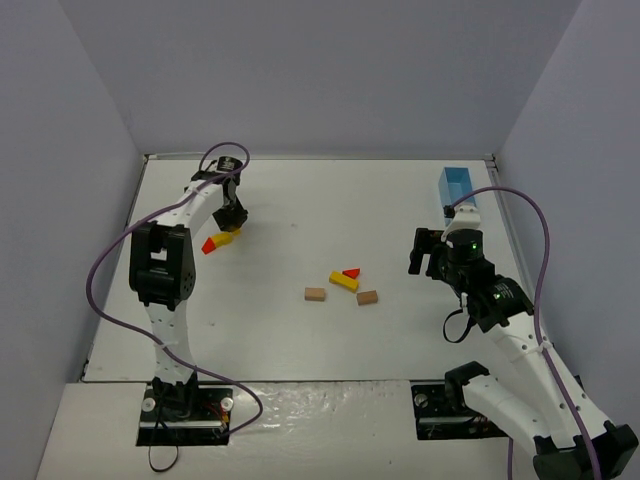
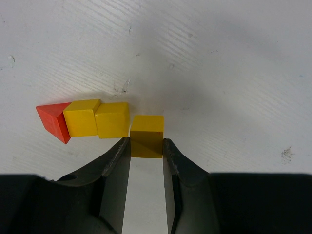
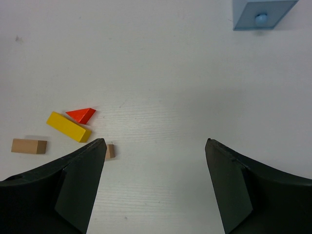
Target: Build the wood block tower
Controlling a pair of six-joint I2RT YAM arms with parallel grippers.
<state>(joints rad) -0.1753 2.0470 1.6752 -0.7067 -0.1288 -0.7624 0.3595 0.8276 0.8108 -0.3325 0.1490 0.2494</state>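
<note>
Here, yellow cube [image 2: 147, 127] tight between tips of left end effector [image 2: 146, 144] — right end effector [image 3: 155, 142] agape

**Left claw clamped, right claw wide**

My left arm [image 1: 180, 210] stretches far out over the left side of the table [image 1: 300, 200]. Its elbow is folded and its wrist is bent down, so my left gripper [image 2: 146, 144] points at the surface. Its two dark fingers [image 2: 117, 165] press against opposite sides of a yellow cube [image 2: 147, 132]. My right arm [image 1: 512, 335] slants up from its base and bends at the elbow. My right gripper [image 3: 156, 142] hangs above the surface, jaws spread wide with nothing between them.
</note>
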